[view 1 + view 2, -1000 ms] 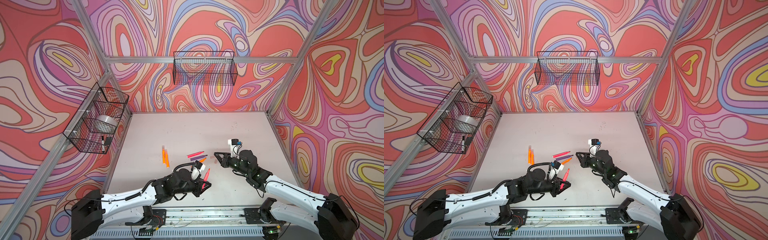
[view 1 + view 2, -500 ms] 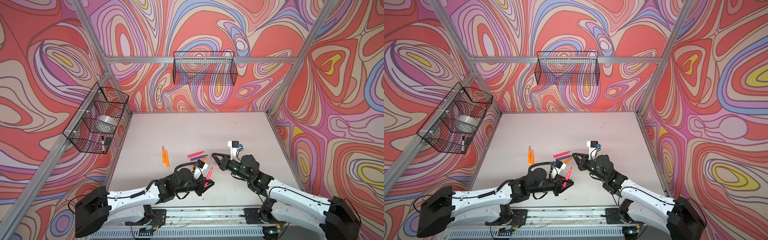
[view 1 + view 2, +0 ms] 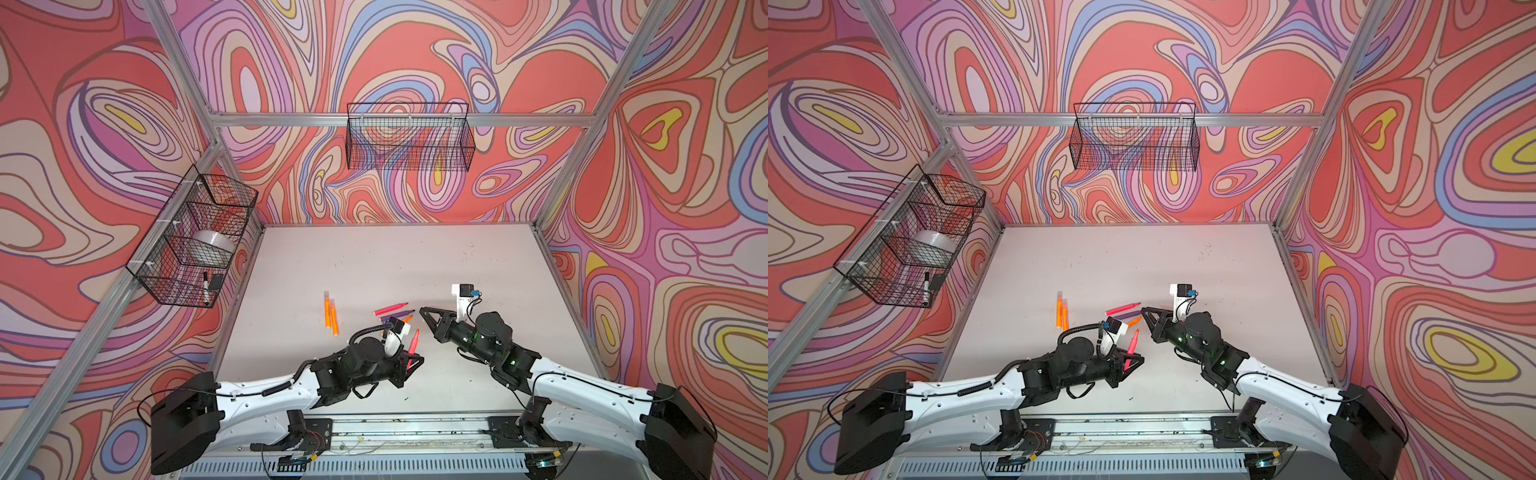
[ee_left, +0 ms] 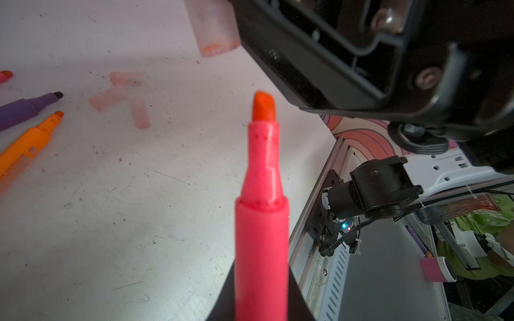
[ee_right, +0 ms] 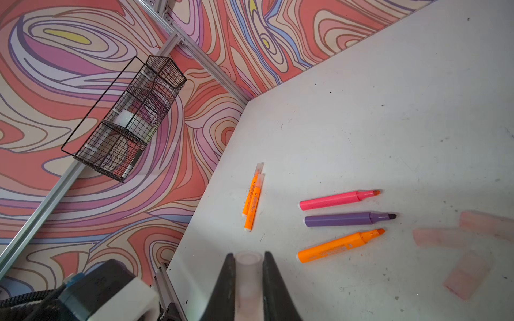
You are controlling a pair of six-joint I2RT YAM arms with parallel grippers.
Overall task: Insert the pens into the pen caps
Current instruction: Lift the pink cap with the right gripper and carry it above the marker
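- Top views: left claw (image 3: 415, 360) sits low over the near middle of the surface (image 3: 374, 257), clamped on the held pink pen (image 3: 413, 341). The pen's tip end sticks out free beyond the claw.
- Top views: right claw (image 3: 424, 311) is pinched to a narrow point; what it holds is too small to tell here. It is apart from the held pink pen's tip in both top views.
- Top views: two capped orange pens (image 3: 330, 313) lie side by side on the surface, left of both claws.
- Left wrist view: the held pink pen (image 4: 261, 222) runs up out of the left claw (image 4: 261, 268), its chisel tip bare. The held cap (image 4: 215, 30) is gripped at the right claw's tip, beyond the pen tip and off to one side, not touching it.
- Left wrist view: three loose caps (image 4: 128, 78) lie close together on the surface. A purple pen (image 4: 27, 107) and an orange pen (image 4: 27, 144) lie beside them, uncapped.
- Right wrist view: the right claw (image 5: 248, 258) is clamped on the held cap (image 5: 248, 278), one finger against each side, open end facing outward.
- Right wrist view: a second pink pen (image 5: 338, 199), the purple pen and the orange pen lie in a row, apart from each other, with the loose caps just past their tips.
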